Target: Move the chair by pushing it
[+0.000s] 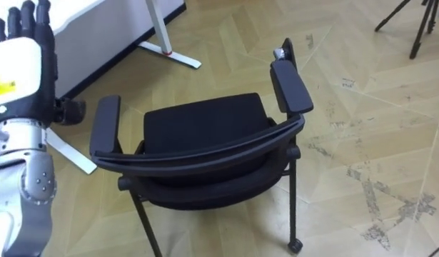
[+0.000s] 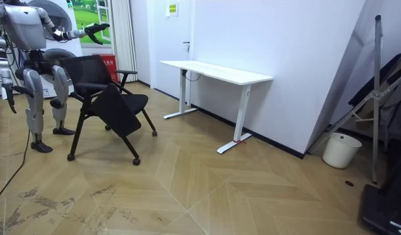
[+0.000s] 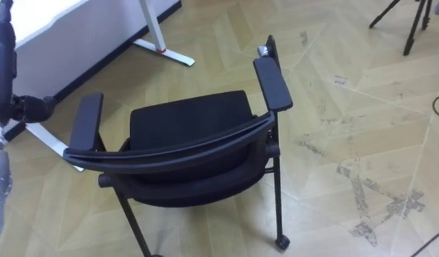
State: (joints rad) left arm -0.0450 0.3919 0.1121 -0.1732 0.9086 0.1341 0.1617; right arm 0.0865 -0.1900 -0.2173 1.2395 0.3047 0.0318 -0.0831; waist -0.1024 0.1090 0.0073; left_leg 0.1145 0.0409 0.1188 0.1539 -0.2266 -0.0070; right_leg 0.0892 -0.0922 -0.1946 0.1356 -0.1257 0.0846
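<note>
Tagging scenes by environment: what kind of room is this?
Likely an office or lab room: a white desk on adjustable legs against the wall, a black office chair on castors, and a white bin.

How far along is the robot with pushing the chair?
Done: the robot stands just behind the chair, with the backrest nearest it. In hand: the left hand is raised and open, off the chair; the right hand hangs at its side. Left: making contact and the push itself. The chair sits apart from the white desk.
</note>
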